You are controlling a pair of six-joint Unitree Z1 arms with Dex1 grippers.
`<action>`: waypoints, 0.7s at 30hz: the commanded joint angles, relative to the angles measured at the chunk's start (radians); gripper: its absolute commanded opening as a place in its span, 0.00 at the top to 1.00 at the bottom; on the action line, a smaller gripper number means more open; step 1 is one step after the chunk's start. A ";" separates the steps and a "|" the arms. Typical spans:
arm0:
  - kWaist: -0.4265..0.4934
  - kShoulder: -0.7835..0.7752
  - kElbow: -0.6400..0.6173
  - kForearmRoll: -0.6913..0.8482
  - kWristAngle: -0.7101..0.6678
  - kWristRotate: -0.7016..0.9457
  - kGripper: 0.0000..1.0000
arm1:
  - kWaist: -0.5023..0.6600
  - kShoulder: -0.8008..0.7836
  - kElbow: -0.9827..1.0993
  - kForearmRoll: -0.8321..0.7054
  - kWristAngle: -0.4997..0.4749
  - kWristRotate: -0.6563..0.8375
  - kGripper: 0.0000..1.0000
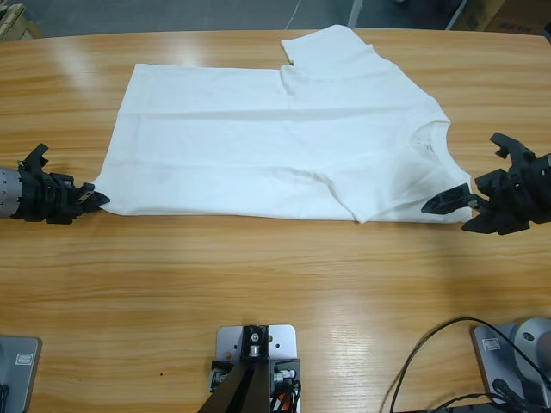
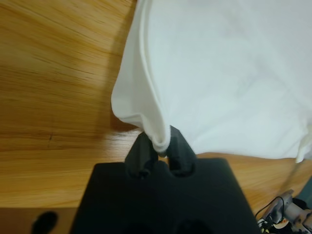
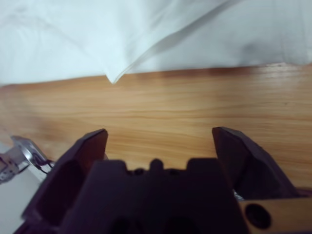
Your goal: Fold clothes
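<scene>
T-shirt, white and short-sleeved, lies spread flat on the wooden worktop, its hem toward the left of the high view and its round neck toward the right. One sleeve sticks out at the far edge; the near sleeve appears tucked in over the body, so the fold seems only just begun.

Left gripper sits at the near hem corner, and the left wrist view shows its two black jaws pinched together on a bunch of that white cloth, the corner lifted slightly off the wood. Right gripper is moving above the near shoulder end of the shirt, by the neck; its jaws stand wide apart with nothing between them, and the right wrist view shows bare wood between them and the cloth edge.

The step in hand looks like taking hold of the near long edge at both ends. By my judgement, the next move calls for the right gripper to come down until the shoulder edge lies between its jaws, close on it, and then for both arms to lift together and carry that edge across toward the far side. An uneven lift would likely skew the fold.

Count: one T-shirt, two grippers, one worktop.
</scene>
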 commanded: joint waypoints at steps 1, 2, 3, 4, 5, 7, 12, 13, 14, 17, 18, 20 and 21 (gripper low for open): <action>0.009 -0.015 0.030 -0.015 -0.020 0.016 1.00 | -0.082 -0.027 0.092 -0.085 -0.002 0.099 0.13; 0.009 -0.017 0.031 -0.015 -0.020 0.017 1.00 | -0.088 -0.024 0.096 -0.103 0.000 0.107 0.13; 0.009 -0.020 0.033 -0.015 -0.020 0.018 1.00 | -0.095 -0.014 0.096 -0.118 0.007 0.111 0.13; 0.009 -0.023 0.034 -0.015 -0.020 0.019 1.00 | -0.104 -0.005 0.097 -0.132 0.015 0.114 0.13; 0.009 -0.026 0.034 -0.015 -0.020 0.019 1.00 | -0.113 -0.002 0.103 -0.153 0.021 0.115 0.13; 0.009 -0.031 0.032 -0.015 -0.020 0.019 1.00 | -0.135 0.002 0.125 -0.196 0.027 0.121 0.13; 0.009 -0.033 0.031 -0.015 -0.021 0.019 1.00 | -0.233 -0.002 0.197 -0.278 0.066 0.118 0.13; 0.009 -0.033 0.031 -0.015 -0.021 0.021 1.00 | -0.248 -0.010 0.215 -0.305 0.075 0.117 0.13; 0.009 -0.032 0.031 -0.015 -0.021 0.022 1.00 | -0.257 -0.013 0.231 -0.329 0.082 0.118 0.13; 0.009 -0.030 0.031 -0.015 -0.021 0.024 1.00 | -0.263 -0.015 0.272 -0.391 0.089 0.128 0.13; 0.009 -0.030 0.032 -0.015 -0.021 0.025 1.00 | -0.264 -0.015 0.284 -0.408 0.089 0.136 0.13; 0.009 -0.030 0.032 -0.015 -0.021 0.025 1.00 | -0.267 -0.015 0.301 -0.432 0.089 0.144 0.13; 0.009 -0.030 0.031 -0.015 -0.021 0.026 1.00 | -0.274 -0.017 0.306 -0.436 0.089 0.147 0.13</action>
